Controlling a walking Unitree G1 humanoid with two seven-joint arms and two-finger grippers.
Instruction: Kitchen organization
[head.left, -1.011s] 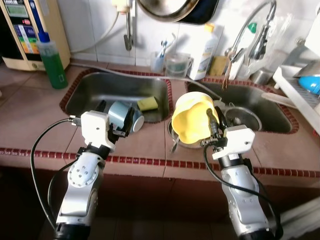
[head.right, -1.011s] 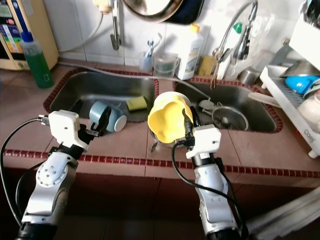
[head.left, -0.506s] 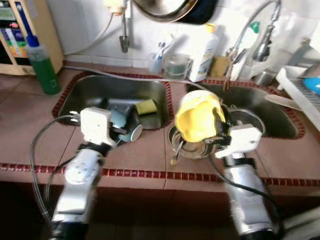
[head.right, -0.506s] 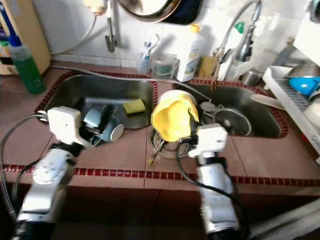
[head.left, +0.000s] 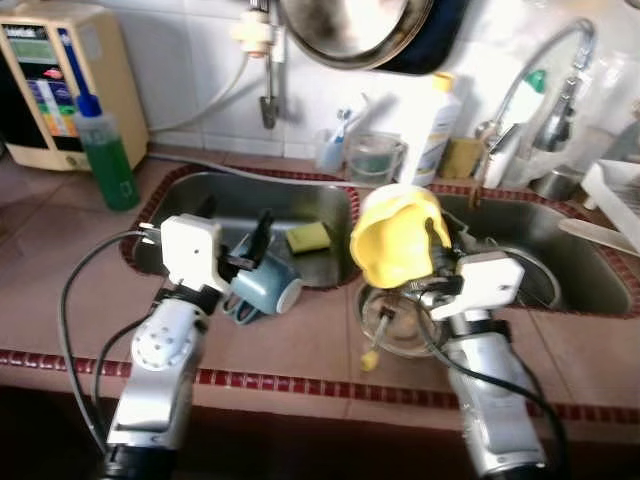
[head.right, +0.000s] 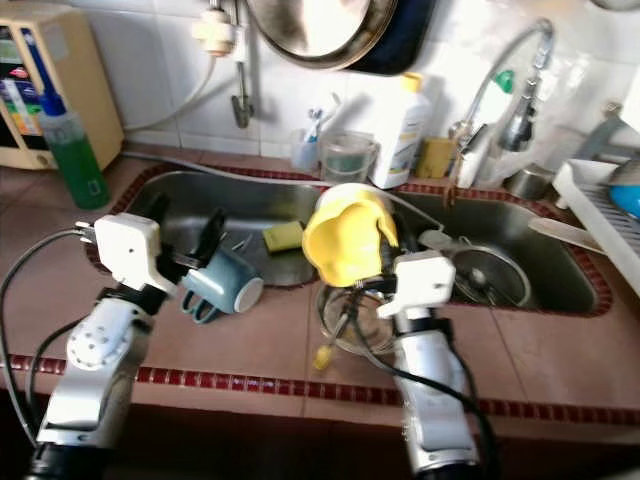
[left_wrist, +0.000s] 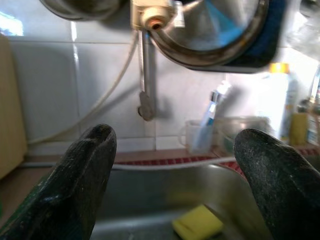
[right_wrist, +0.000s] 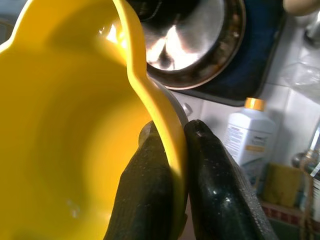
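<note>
A yellow plastic bowl (head.left: 393, 235) hangs tilted above the tiled divider between the two sinks. My right gripper (head.left: 436, 252) is shut on its rim, and in the right wrist view the rim sits pinched between both fingertips (right_wrist: 150, 165). A blue mug (head.left: 266, 286) lies on its side on the counter at the front edge of the left sink (head.left: 190, 200). My left gripper (head.left: 236, 222) hovers just above and behind the mug, open. Its fingers (left_wrist: 82, 175) stand wide apart with nothing between them.
A metal bowl with a metal utensil (head.left: 392, 322) sits under the yellow bowl. A yellow sponge (head.left: 310, 237) lies in the left sink. A green soap bottle (head.left: 105, 150), a white bottle (head.left: 441, 130), a faucet (head.left: 560, 90) and a dish rack (head.left: 615, 190) ring the sinks.
The camera has shifted. The blue mug still lies at the front edge of the left sink. The yellow bowl stays in my right gripper.
</note>
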